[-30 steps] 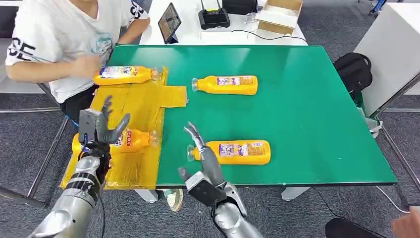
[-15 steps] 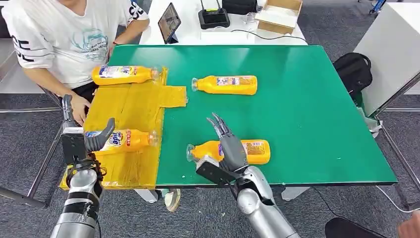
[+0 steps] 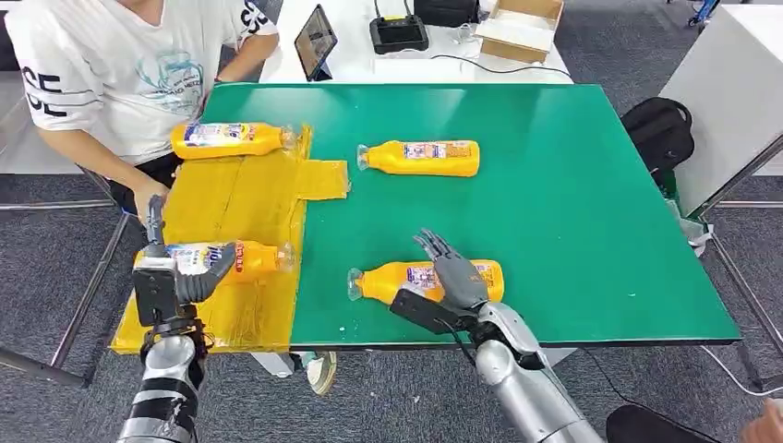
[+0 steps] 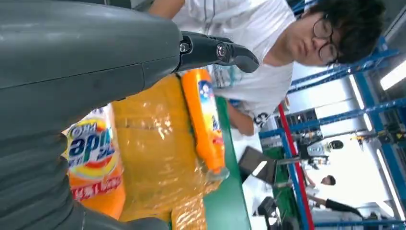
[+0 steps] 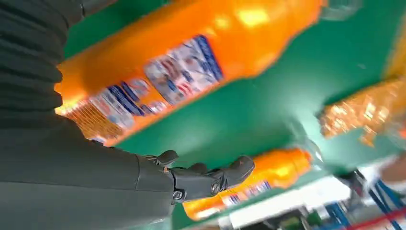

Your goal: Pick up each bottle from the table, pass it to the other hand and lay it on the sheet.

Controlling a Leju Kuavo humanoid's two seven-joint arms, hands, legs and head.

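Note:
Four orange bottles lie on their sides. One bottle (image 3: 427, 158) rests mid-table on the green top. The nearest bottle (image 3: 397, 280) (image 5: 191, 62) lies by the front edge, and my right hand (image 3: 454, 281) hovers over its middle with fingers (image 5: 210, 178) stretched out, not wrapped around it. Two bottles lie on the yellow sheet (image 3: 249, 198) (image 4: 153, 153): a far one (image 3: 231, 138) (image 4: 203, 120) and a near one (image 3: 247, 258) (image 4: 93, 163). My left hand (image 3: 175, 275) is just in front of the near one, fingers apart, holding nothing.
A person in a white shirt (image 3: 120, 65) sits at the table's left corner, one hand (image 3: 148, 196) beside the sheet. A tablet (image 3: 316, 41), a router and a cardboard box stand on the white desk behind. A black bag (image 3: 660, 134) sits to the right.
My right hand has moved right and forward until it is over the near bottle. My left hand has drawn back from the bottle on the sheet. The person's hand has left the far bottle.

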